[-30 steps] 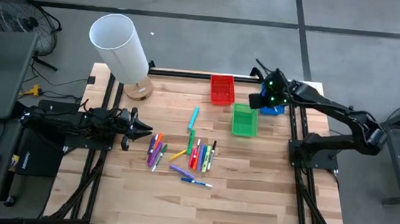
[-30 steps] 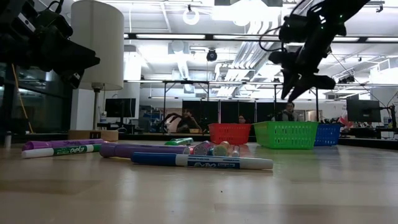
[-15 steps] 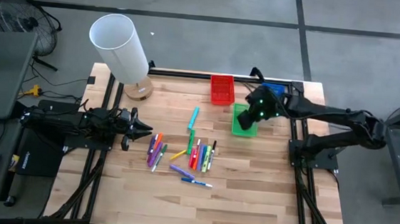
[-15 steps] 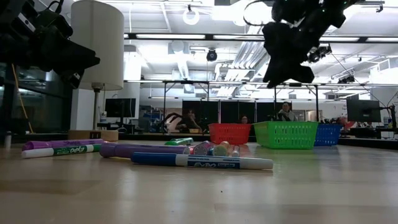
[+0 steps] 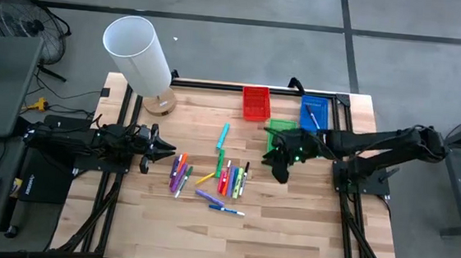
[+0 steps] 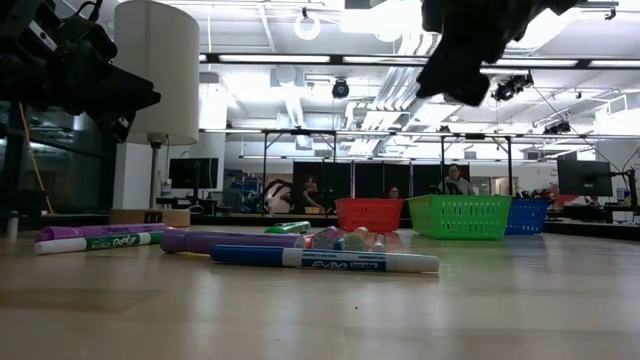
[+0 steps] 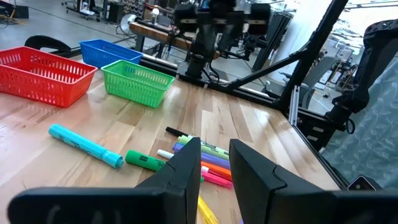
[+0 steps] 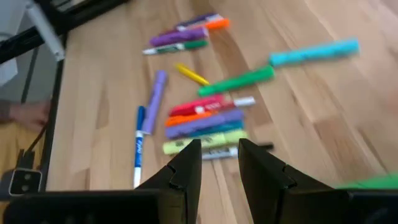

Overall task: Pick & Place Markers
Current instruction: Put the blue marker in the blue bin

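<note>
Wooden table (image 5: 289, 224), white lamp (image 5: 138, 52) far left. Red tray (image 5: 256, 102), green tray (image 5: 278, 129) & blue tray (image 5: 314, 112) sit at far edge. Markers (image 5: 222, 178) lie scattered mid-table. Right gripper (image 5: 280, 164) hovers just right of the pile, near side of green tray, fingers slightly apart, holding nothing. Left gripper (image 5: 163, 148) waits left of markers, fingers a narrow gap apart, empty

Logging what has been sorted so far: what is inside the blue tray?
In the high view the blue tray holds one marker, lying lengthwise. The right arm covers the tray's near end, so anything lying there cannot be seen.
</note>
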